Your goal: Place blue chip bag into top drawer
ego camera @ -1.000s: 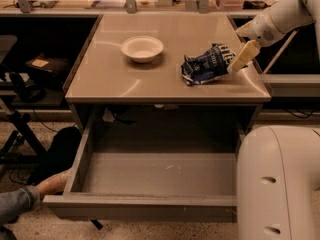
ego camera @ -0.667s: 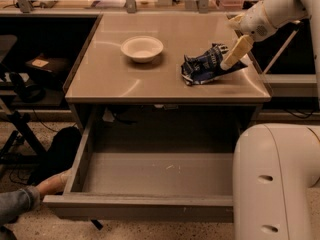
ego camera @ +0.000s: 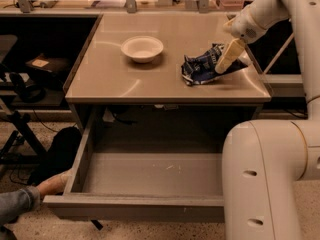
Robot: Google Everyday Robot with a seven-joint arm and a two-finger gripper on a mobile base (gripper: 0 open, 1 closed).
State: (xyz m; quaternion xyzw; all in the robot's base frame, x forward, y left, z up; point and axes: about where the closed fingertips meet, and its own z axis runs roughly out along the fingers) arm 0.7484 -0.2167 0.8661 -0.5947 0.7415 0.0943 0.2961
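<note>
Bag: blue chip bag (ego camera: 200, 71) lies crumpled on the table (ego camera: 115, 86), right side, well apart from a bowl (ego camera: 142, 49)
Gripper: gripper (ego camera: 229, 58) is at the bag's right end, touching or just above it
Grip: open
Drawer: top drawer (ego camera: 135, 207) stands pulled out below
Doing it well: probably pinch a firm fold, lift clear of the table edge, then lower
Hidden: robot body (ego camera: 270, 179) covers the drawer's right part; bag lettering unreadable
</note>
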